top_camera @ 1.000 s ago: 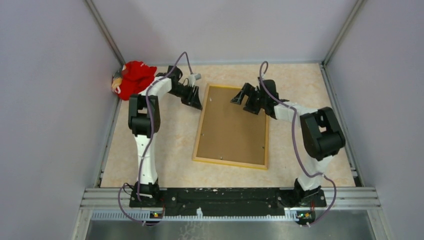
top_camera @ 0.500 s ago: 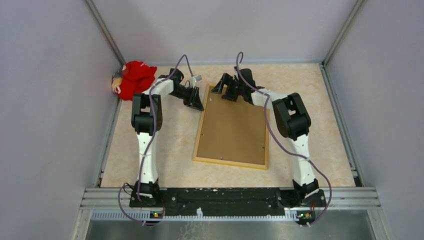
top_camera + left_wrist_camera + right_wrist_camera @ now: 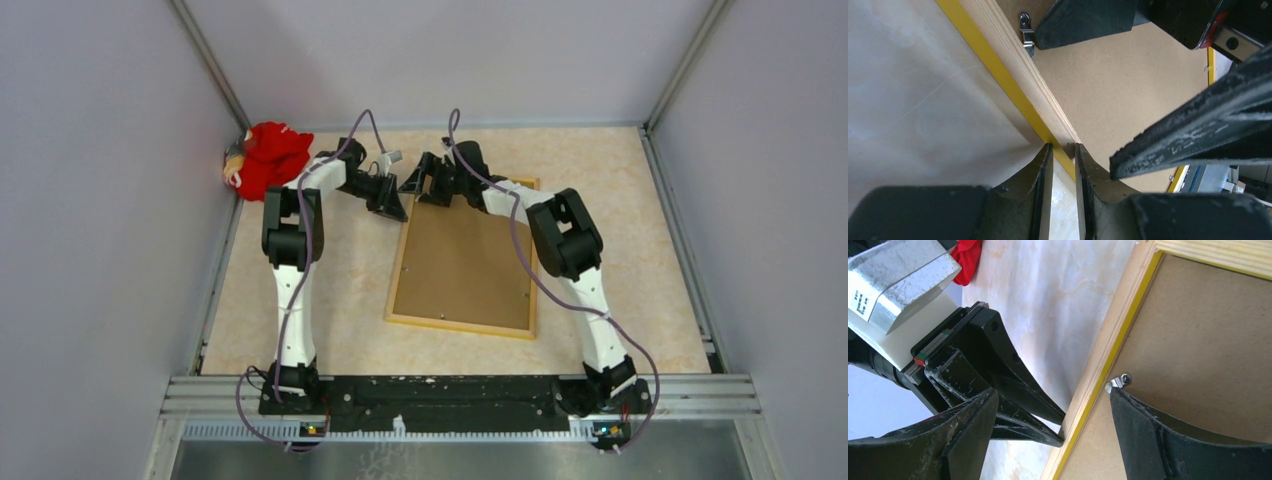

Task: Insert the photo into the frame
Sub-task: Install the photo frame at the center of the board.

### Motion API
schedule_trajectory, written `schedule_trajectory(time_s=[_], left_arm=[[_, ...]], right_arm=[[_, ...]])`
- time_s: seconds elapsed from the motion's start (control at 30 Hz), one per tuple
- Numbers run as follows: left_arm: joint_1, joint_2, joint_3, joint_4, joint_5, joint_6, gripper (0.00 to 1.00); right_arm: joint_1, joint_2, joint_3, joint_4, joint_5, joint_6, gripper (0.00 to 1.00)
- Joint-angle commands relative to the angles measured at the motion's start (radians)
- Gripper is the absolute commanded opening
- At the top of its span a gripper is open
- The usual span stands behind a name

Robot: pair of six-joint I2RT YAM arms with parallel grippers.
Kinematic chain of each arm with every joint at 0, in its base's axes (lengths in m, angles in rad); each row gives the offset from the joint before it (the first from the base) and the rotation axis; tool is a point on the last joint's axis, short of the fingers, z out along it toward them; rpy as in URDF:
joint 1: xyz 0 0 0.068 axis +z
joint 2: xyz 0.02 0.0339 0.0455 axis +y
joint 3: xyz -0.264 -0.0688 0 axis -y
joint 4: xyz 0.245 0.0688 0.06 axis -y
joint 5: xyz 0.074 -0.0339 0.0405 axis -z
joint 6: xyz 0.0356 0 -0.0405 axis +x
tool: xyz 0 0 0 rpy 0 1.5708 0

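Frame [image 3: 460,325] lies back-up, photo not visible. At its far-left corner: left gripper [image 3: 1063,150] narrow at rail, grip unclear; right gripper [image 3: 1053,392] wide open, empty, straddling rail. Risk: crowded fingers clash, frame skids.

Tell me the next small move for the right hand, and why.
Probably use the right hand to push its board-side finger against the metal turn clip and swing it off the backing board. The frame lies back-up with the board seemingly clipped in. The left hand appears to pinch its rail, steadying it. The open right hand's finger sits beside that clip.
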Motion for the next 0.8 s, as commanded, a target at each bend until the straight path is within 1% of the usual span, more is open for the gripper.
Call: schedule_trajectory(time_s=[0.0, 0.27, 0.77], left_arm=[[-0.008, -0.009, -0.027, 0.012, -0.024, 0.001, 0.27], [-0.008, -0.021, -0.048, 0.020, -0.032, 0.002, 0.27], [-0.008, -0.026, -0.060, 0.021, -0.034, 0.011, 0.27]], right_arm=[[0.017, 0.021, -0.008, -0.007, -0.011, 0.011, 0.82], [0.017, 0.014, -0.017, -0.003, 0.002, 0.015, 0.82], [0.017, 0.055, 0.024, -0.006, 0.023, 0.034, 0.82]])
